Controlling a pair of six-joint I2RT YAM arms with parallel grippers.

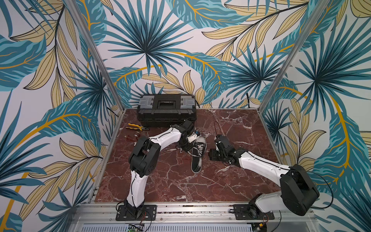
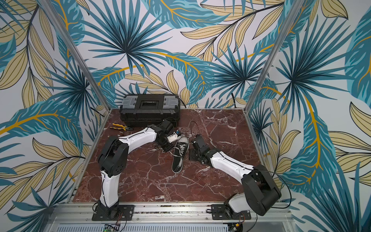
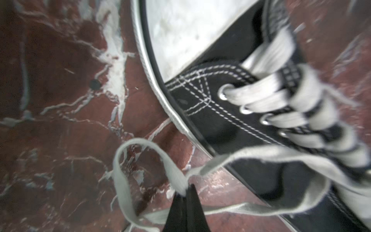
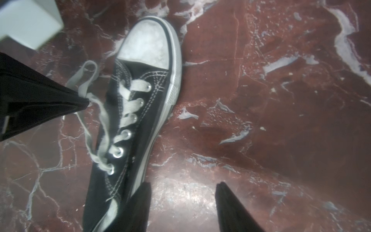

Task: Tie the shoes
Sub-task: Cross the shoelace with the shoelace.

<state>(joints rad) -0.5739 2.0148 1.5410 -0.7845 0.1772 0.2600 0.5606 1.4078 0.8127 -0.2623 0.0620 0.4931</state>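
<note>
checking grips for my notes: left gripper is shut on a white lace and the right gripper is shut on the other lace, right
No. The right gripper is open and holds nothing, beside the sneaker; the right wrist view shows it. The left gripper is shut on a white lace.

Black canvas sneaker [image 4: 145,120], frayed cloth laces [image 3: 281,96], glossy marble tabletop [image 4: 261,100]

Black sneaker [image 2: 179,158] mid-tabletop [image 2: 160,186], left gripper [image 2: 168,149] beside its laces [image 2: 181,149], right gripper [image 2: 193,154] opposite, toolbox [image 2: 149,109] at far edge
</note>
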